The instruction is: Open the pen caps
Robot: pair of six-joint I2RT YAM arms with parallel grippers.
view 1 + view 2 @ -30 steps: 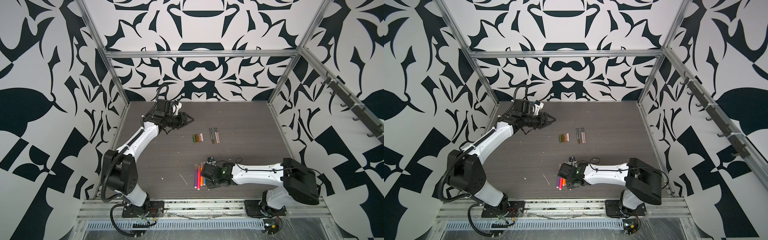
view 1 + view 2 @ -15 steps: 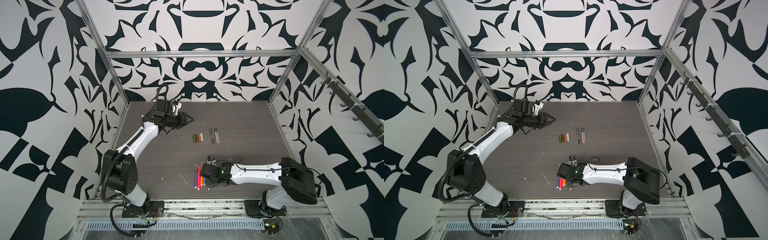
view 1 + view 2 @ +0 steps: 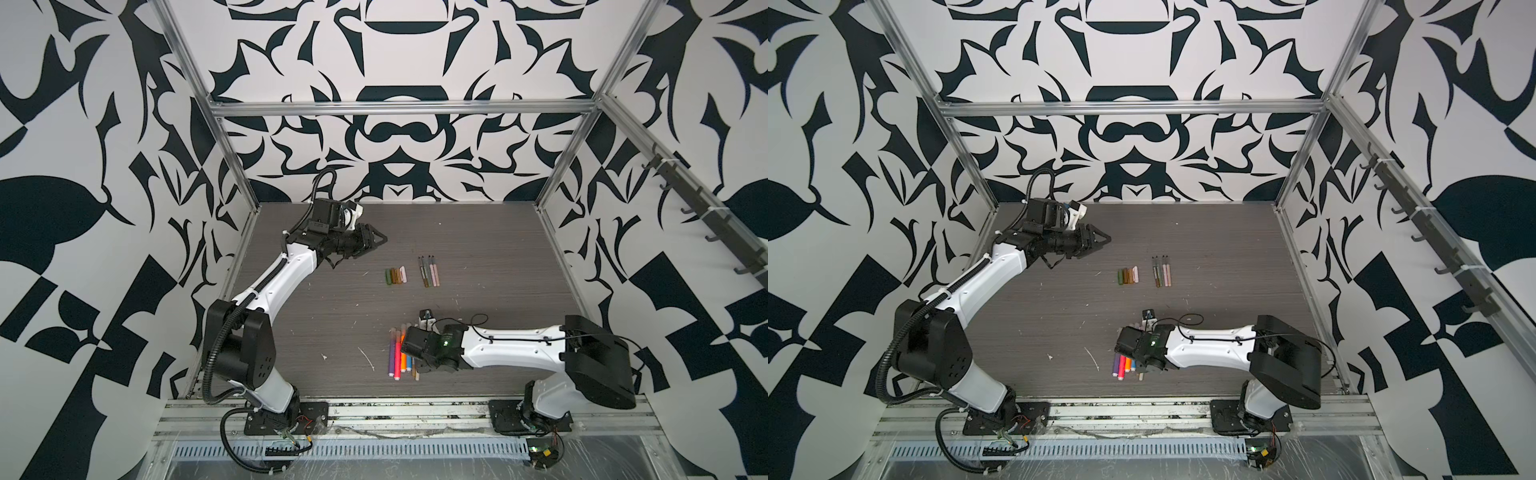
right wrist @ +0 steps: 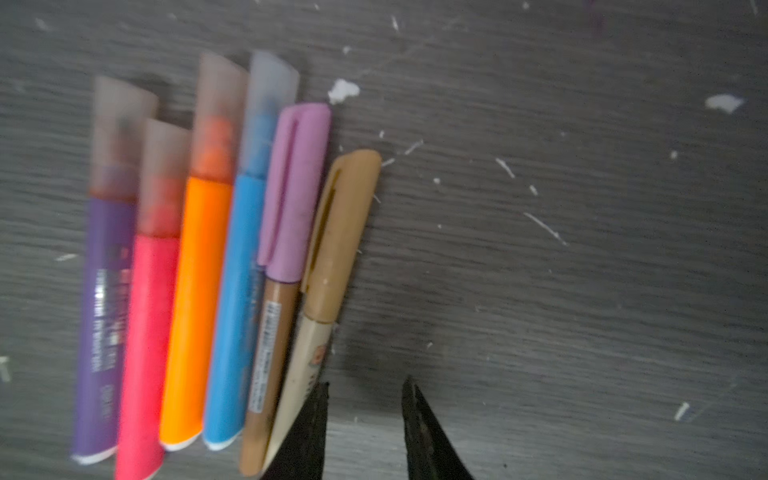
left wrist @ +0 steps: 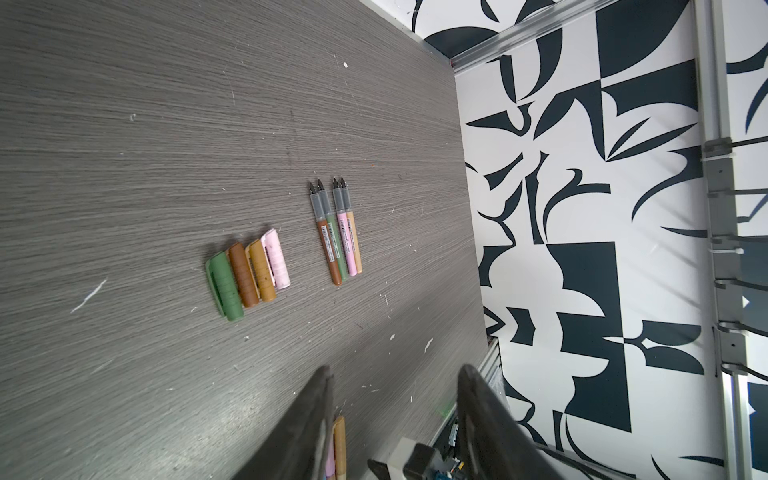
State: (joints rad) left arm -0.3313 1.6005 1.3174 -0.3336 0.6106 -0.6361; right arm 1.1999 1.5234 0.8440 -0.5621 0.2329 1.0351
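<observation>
Pen caps (image 5: 247,274), four opaque clipped tubes in green, brown, tan and pink, lie side by side mid-way on the grey wood-grain surface (image 3: 332,316). The left claw (image 5: 395,370) hangs half-wide and empty. The right claw (image 4: 366,381), narrow and empty, sits just beside six capped pens (image 4: 195,291). Four slim uncapped pens (image 5: 338,237) lie near the loose caps.

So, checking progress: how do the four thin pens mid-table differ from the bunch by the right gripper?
The four thin pens lie uncapped; the bunch is all capped. The four are all slim and muted; the bunch includes four thicker bright markers. Both groups lie flat, side by side.
</observation>
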